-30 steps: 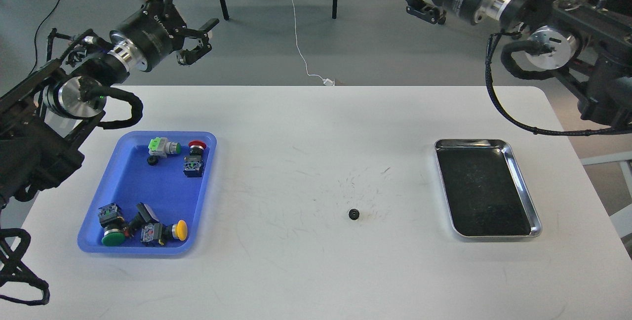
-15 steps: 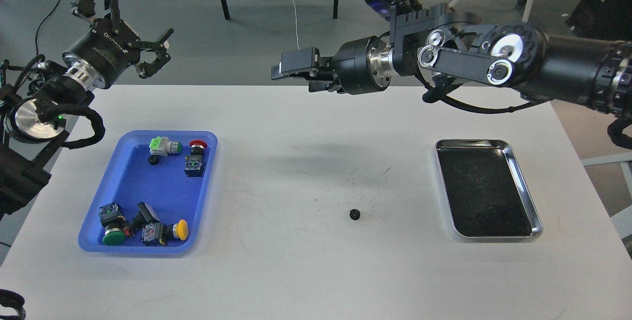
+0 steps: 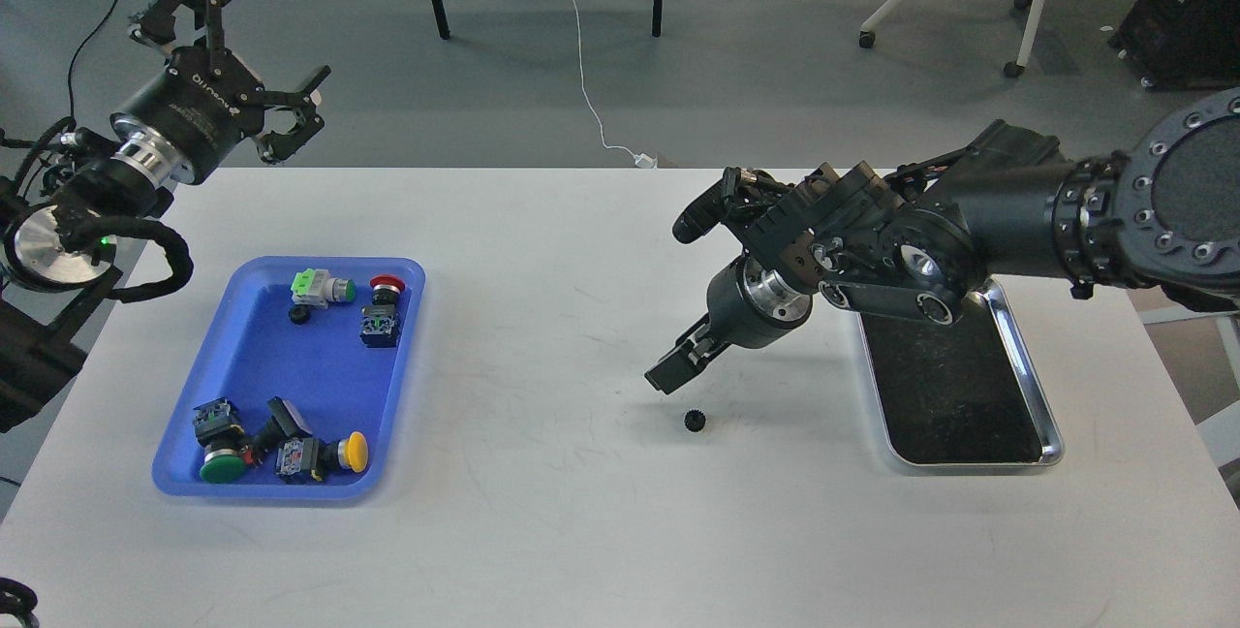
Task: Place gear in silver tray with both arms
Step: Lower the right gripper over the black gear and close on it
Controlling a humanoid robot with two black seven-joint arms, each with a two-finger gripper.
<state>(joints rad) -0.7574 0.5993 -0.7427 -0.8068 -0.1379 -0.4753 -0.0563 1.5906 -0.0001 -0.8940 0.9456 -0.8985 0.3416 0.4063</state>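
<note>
Right gripper (image 3: 671,373) just above gear (image 3: 694,420), fingers' state unclear, silver tray (image 3: 1025,361) beside, left gripper (image 3: 254,76) spread wide.

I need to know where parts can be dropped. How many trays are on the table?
2. The blue plastic tray sits on the table's left side, holding push buttons; the silver tray sits on the right, its far end hidden under the right arm.

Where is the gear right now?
In the head view the gear lies on the white table, just right of centre, left of the silver tray and just below the right gripper, which is not touching it.
</note>
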